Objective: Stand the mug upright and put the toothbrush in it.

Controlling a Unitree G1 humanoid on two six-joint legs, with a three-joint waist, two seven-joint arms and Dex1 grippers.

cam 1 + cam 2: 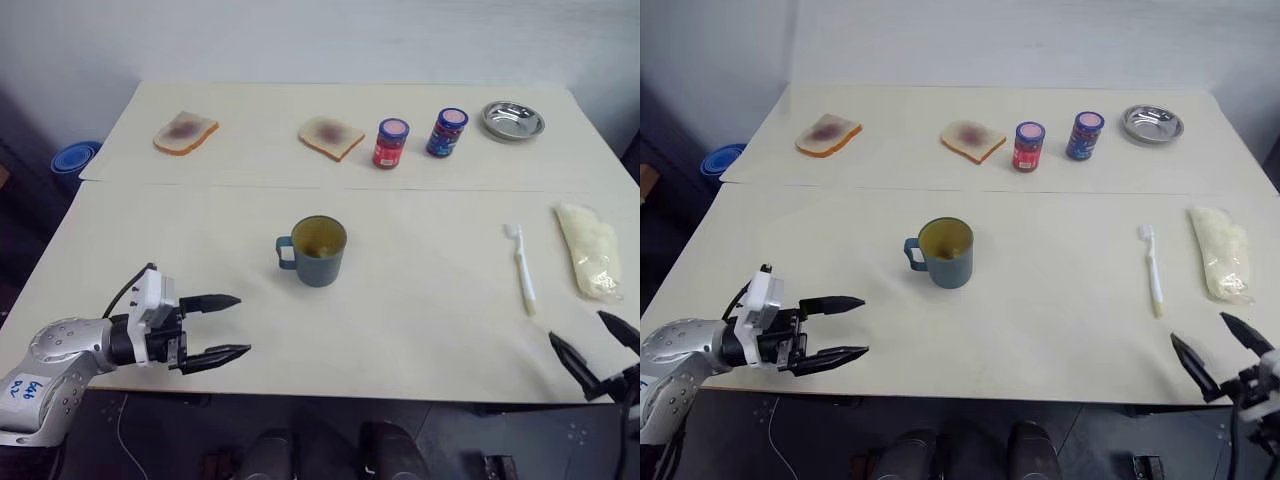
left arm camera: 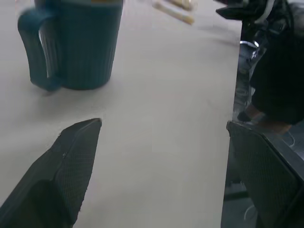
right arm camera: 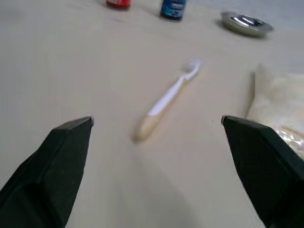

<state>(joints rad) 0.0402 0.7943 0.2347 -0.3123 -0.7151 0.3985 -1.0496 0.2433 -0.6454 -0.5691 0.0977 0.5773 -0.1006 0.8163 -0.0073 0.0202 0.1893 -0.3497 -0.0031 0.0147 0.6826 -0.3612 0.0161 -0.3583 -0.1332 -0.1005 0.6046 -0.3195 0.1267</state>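
At the near edge of the table (image 1: 420, 340), the R gripper (image 1: 600, 350) is seen w/ fingers spread wide and empty, and the toothbrush (image 1: 521, 268) lies just beyond it, flat on the table, long axis running away from the robot w/ the pale yellow handle end nearest the fingers and the bristle head farthest. The L gripper (image 1: 222, 327) is also held wide open and empty, well apart from the brush, so the R arm is judged the nearer one for the pick. Farther in, at mid-table, the mug (image 1: 317, 250) is already stood upright, mouth up, handle toward the L side, so the brush would need to be carried leftward to it.
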